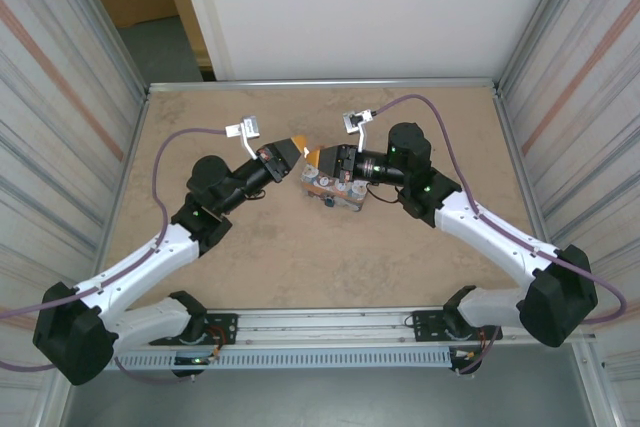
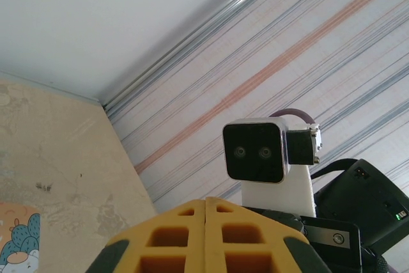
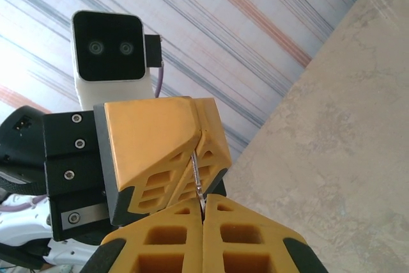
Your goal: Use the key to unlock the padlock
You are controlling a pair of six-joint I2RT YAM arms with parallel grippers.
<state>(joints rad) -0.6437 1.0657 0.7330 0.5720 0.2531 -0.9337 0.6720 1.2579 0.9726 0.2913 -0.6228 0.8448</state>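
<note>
Booth walled in striped panels, white board at the back, pale mottled desk underfoot. Both arms reach in and meet nose to nose at mid-desk. The left gripper and right gripper are almost touching, directly above the far-left corner of the orange cartoon tin. Right wrist view: left gripper closed, with a thin silver sliver pinched in the seam between its yellow fingers. The right gripper is also closed, its tips meeting the sliver's lower end. Cannot tell whether they really hold it. Too small to be sure, but the sliver is likely the key. The padlock's blue body is down at the front edge of the tin, below the grippers. Risks from here, as I judge them: two closed grippers on one slim piece means any pull off its line could bend it or twist it out of the pads. A release by one side before the other has a firm hold would drop it onto the tin or desk. If it comes away skewed in the pads, it will not line up with the keyhole.
</note>
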